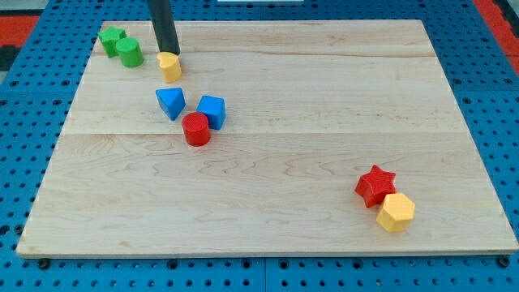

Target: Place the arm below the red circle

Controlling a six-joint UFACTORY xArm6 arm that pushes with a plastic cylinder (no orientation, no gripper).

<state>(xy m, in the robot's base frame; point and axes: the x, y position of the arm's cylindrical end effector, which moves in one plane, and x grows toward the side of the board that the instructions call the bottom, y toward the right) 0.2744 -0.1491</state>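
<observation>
The red circle [196, 129] lies left of the board's middle, touching a blue cube [212, 111] at its upper right. A blue triangle [170, 103] lies just up and left of it. My tip [168, 53] is at the view's top left, well above the red circle, right at the top edge of a small yellow block [170, 66]. The dark rod rises out of the view's top.
A green star [112, 39] and a green cylinder [129, 52] sit touching at the top left corner. A red star [375, 185] and a yellow hexagon [396, 212] touch at the bottom right. The wooden board [324, 105] rests on a blue perforated table.
</observation>
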